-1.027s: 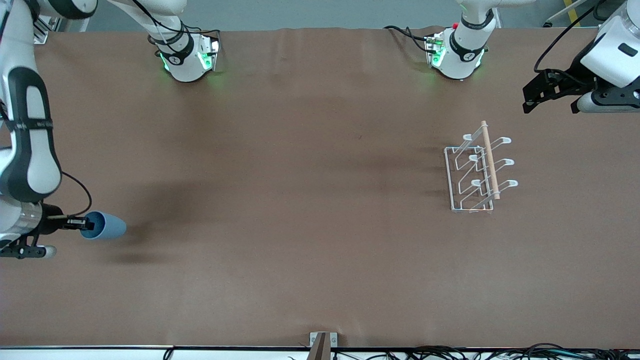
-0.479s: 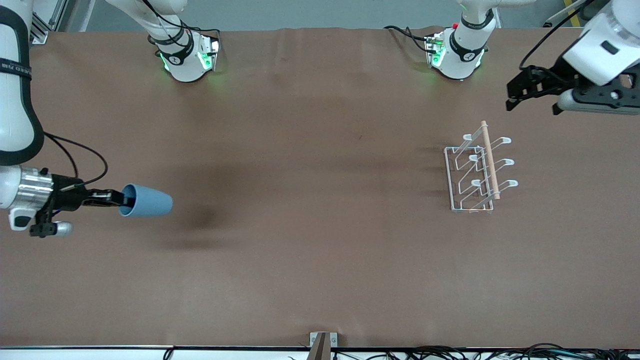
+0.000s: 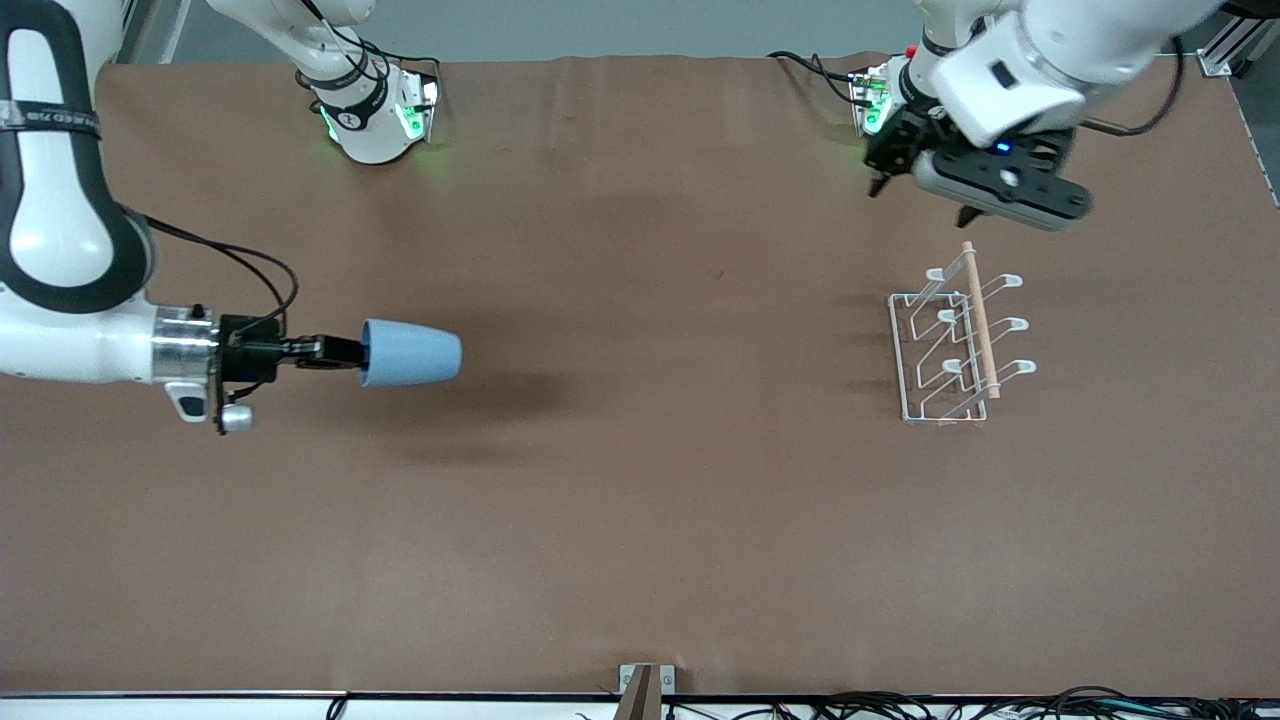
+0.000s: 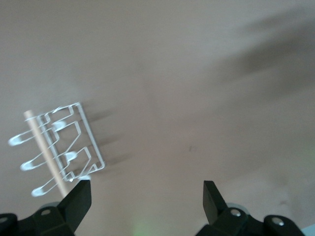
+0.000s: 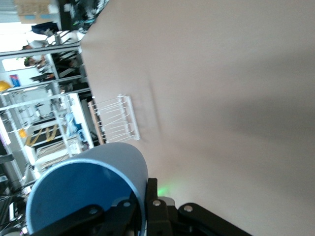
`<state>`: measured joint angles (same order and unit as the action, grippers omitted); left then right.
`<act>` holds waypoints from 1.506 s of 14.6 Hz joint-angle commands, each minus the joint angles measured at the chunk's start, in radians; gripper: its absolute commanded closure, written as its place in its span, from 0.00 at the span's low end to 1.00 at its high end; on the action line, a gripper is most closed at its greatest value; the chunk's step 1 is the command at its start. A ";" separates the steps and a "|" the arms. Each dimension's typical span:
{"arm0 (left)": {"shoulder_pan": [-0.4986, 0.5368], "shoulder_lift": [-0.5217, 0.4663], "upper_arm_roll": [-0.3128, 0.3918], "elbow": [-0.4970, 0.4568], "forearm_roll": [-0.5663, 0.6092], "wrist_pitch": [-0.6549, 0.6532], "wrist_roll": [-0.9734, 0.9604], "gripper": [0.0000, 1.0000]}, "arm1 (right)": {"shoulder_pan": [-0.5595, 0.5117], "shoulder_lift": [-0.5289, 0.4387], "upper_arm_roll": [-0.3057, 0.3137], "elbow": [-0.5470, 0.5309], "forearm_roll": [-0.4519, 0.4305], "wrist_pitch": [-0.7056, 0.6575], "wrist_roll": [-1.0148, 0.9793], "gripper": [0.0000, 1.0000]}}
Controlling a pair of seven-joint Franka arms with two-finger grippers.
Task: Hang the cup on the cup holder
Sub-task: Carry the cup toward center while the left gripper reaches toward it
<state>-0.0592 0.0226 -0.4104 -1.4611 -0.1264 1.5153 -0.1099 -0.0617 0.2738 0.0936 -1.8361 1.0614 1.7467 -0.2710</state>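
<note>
- My right claw (image 3: 350, 353) is clamped tight on the rim of the cup (image 3: 411, 353), one finger inside the mouth and one outside it.
- I carry the cup in the air on its side, its closed base pointing toward the left arm's end of the desk (image 3: 640, 500).
- The cup hangs over bare brown desk toward the right arm's end, its shadow lying on the surface beneath it.
- In my right wrist view the open blue mouth of the cup (image 5: 88, 191) fills the corner, pinched at the rim by my black fingers (image 5: 120, 216).
- My left claw (image 3: 925, 185) holds nothing; its two fingers stand spread wide apart, clear in the left wrist view (image 4: 145, 196).
- That left claw hangs above the desk near its own arm's base, just over the edge of the cup holder (image 3: 955, 340).
- The cup holder stands upright on the desk toward the left arm's end, well apart from the cup, its wooden rod (image 3: 980, 320) running along the top above the white wire prongs.
</note>
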 commanded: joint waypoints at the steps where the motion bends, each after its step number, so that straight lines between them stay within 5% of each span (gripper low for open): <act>1: -0.008 0.008 -0.089 0.050 -0.006 0.037 0.009 0.00 | 0.051 -0.045 -0.005 -0.071 0.147 0.008 -0.050 1.00; 6: -0.062 0.081 -0.174 0.108 -0.004 0.126 0.107 0.00 | 0.129 -0.048 -0.005 -0.063 0.210 -0.016 -0.056 1.00; 15: -0.263 0.218 -0.173 0.125 0.099 0.336 0.299 0.00 | 0.224 -0.042 -0.005 0.006 0.207 -0.024 -0.043 0.98; 22: -0.301 0.329 -0.171 0.147 0.126 0.479 0.390 0.00 | 0.267 -0.041 -0.006 0.063 0.196 -0.023 -0.043 0.98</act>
<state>-0.3470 0.3112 -0.5822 -1.3578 -0.0210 1.9656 0.2522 0.1875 0.2498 0.0969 -1.7727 1.2498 1.7261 -0.3087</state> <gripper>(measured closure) 0.000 0.952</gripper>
